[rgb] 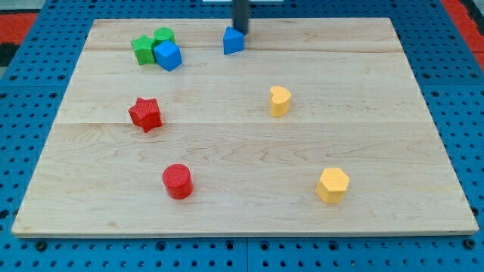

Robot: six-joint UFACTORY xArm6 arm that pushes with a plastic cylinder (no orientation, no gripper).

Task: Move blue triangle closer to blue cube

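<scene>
The blue triangle (233,41) sits near the top edge of the wooden board (242,189), a little left of centre. The blue cube (168,55) lies to its left, at the view's upper left, touching two green blocks. My tip (243,33) comes down from the view's top and rests just at the triangle's upper right side, touching or almost touching it. The rod's upper part runs out of the view.
A green star (141,49) and a green block (162,36) press against the blue cube. A red star (145,114) and a red cylinder (178,181) lie at left. Two yellow blocks (280,100) (333,185) lie at right.
</scene>
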